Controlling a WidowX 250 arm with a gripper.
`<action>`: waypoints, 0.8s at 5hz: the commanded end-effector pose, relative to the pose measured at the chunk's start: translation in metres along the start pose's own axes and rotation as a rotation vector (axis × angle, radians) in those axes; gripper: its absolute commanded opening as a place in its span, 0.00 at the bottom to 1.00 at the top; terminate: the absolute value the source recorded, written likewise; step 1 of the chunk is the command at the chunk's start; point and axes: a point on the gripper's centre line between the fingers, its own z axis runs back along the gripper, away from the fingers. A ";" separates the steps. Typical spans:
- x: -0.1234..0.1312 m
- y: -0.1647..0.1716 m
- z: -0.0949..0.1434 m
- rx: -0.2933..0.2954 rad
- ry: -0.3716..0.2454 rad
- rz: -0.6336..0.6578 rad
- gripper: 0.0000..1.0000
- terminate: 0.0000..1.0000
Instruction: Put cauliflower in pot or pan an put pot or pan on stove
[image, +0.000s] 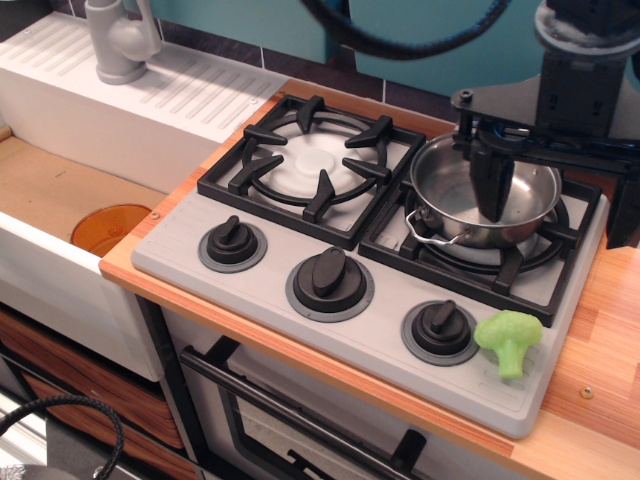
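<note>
Stove (300, 335): grey toy cooktop filling the middle of the frame, two black grates up top and three black knobs in a row along the front edge.

Pot (487, 196): shiny steel one, sitting on the right-hand grate (560, 262), upper right of centre. One wire loop handle (430, 230) sticks out at its lower left. From what I can see of the inside, there's nothing in it.

Gripper (490, 175): black, coming down from the upper right corner, dark fingers up in the air, one in front of the pot in this view, the other out to its right. Can't really tell how wide the fingers are spread from this angle, and I can't make out anything between them.

Cauliflower (509, 340): little light-green floret, lying on the grey stove surface at the lower right, just beside the rightmost knob (441, 327). So it's outside the pot, well apart from the gripper.

Left grate (314, 165): bare, white disc showing underneath.

Sink (60, 190): left side of the frame, orange cup (110, 228) down in it, grey faucet (118, 40) in the upper left.

Counter (600, 350): wood, lower right.
</note>
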 end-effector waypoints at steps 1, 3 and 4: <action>0.000 0.000 0.000 0.000 0.000 0.000 1.00 0.00; -0.002 0.003 -0.029 -0.033 -0.046 -0.003 1.00 0.00; -0.003 0.005 -0.040 -0.042 -0.070 -0.010 1.00 0.00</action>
